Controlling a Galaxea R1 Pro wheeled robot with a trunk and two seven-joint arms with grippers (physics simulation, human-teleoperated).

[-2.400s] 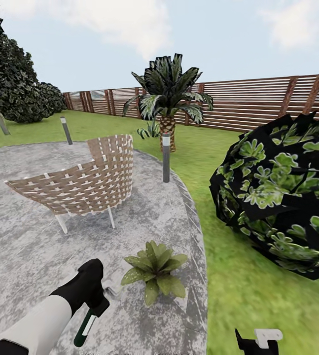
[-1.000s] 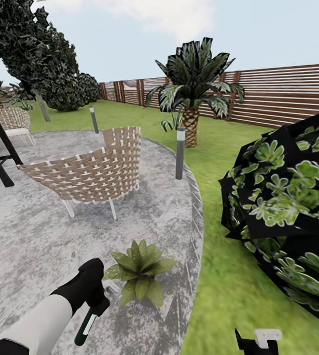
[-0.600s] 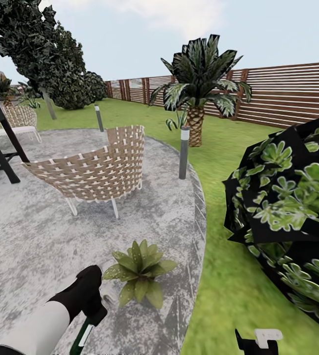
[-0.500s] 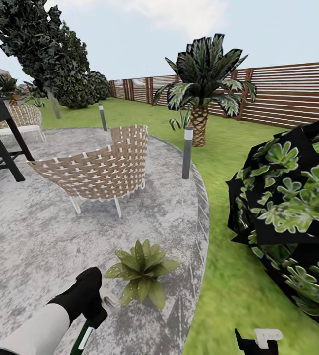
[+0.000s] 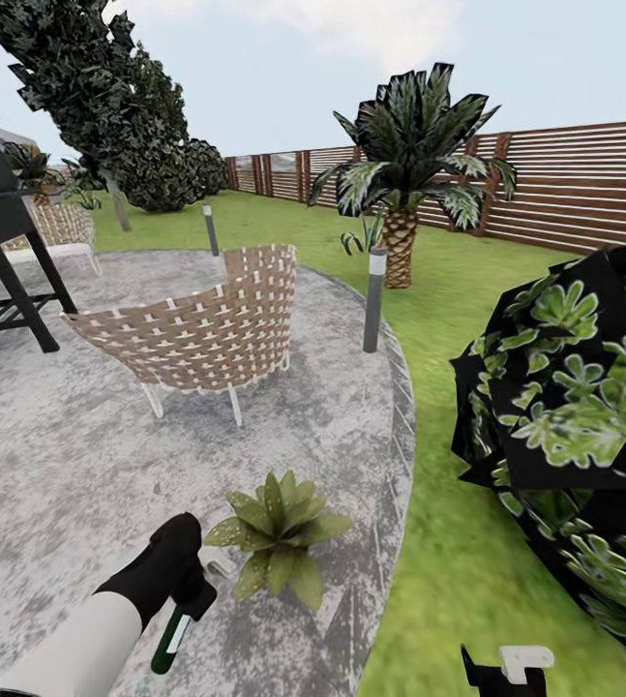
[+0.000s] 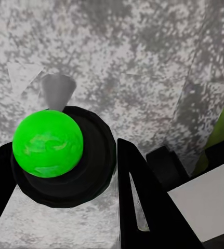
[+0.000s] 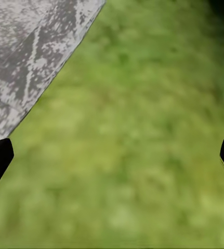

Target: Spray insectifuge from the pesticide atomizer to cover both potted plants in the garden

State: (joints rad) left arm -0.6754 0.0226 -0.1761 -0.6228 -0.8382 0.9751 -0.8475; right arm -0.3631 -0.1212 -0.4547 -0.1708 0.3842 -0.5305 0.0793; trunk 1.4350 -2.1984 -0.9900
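Green-bodied sprayer [image 5: 179,629] clamped in left gripper [image 5: 189,592], just beside leafy potted plant [image 5: 278,533] on grey patio [image 5: 51,455]. Right gripper [image 7: 112,155] spread wide, empty, over lawn [image 7: 143,155].

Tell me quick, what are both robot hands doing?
Left end effector: closed on the pesticide atomizer.
Right end effector: open, holding nothing, over the lawn.

The potted plant [image 5: 279,537] hides its own pot under its leaves. The big dark bush [image 5: 574,436] runs off the picture's side. The right pincer [image 7: 112,155] shows just two black tips at the edges, over blurry grass [image 7: 143,145].
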